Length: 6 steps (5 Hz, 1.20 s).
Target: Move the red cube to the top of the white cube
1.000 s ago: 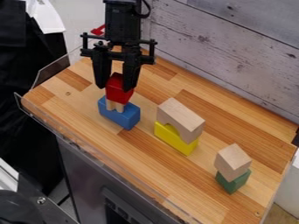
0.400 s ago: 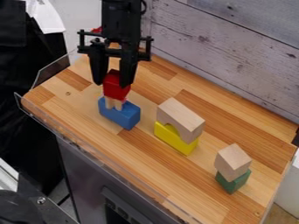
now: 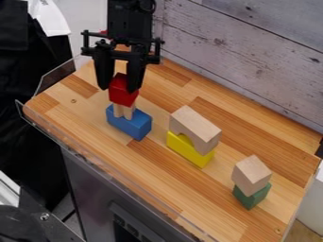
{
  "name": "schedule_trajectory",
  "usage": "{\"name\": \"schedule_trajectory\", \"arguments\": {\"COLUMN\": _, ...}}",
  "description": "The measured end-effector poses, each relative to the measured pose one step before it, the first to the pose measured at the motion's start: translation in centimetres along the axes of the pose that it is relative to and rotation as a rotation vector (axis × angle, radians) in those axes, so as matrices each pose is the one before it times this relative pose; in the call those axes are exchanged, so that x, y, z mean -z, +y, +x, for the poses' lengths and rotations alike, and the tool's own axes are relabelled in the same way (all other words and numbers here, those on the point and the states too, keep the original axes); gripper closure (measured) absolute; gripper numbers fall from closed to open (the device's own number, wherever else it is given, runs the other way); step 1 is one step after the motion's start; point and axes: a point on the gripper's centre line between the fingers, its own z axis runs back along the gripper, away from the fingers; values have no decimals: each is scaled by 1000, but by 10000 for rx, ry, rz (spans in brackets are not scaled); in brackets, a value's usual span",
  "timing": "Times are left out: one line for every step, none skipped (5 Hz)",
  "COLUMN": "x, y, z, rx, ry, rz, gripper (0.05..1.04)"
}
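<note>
You are holding the gripper (image 3: 118, 90) at the upper left of the frame, its fingers pinching the red cube (image 3: 123, 92) between them. Directly below the cube, pale wooden posts (image 3: 128, 112) are standing upright on the blue block (image 3: 131, 126); whether the cube is touching them, you cannot tell. At the lower right, your pale cube (image 3: 250, 174) is sitting tilted on the green block (image 3: 253, 196), well apart from the red one. Near the center, an arched wooden block (image 3: 197, 126) is resting on the yellow block (image 3: 188, 150).
</note>
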Motion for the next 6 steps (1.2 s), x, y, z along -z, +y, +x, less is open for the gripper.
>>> {"name": "schedule_trajectory", "arguments": {"x": 330, "y": 30, "z": -73, "rx": -28, "ry": 291, "rz": 4, "gripper": 207}}
{"name": "schedule_trajectory", "arguments": {"x": -110, "y": -9, "z": -82, "rx": -42, "ry": -15, "rz": -1, "gripper": 77}}
{"name": "schedule_trajectory", "arguments": {"x": -2067, "y": -828, "z": -362, "rx": 217, "ry": -774, "rz": 89, "gripper": 84}}
{"name": "schedule_trajectory", "arguments": {"x": -1090, "y": -3763, "z": -915, "rx": 905, "ry": -602, "rz": 870, "gripper": 84}}
{"name": "schedule_trajectory", "arguments": {"x": 752, "y": -4133, "z": -901, "rx": 1140, "ry": 146, "rz": 859, "gripper": 84}}
{"name": "schedule_trajectory", "arguments": {"x": 1030, "y": -2906, "z": -671, "rx": 829, "ry": 133, "rz": 202, "gripper": 84}}
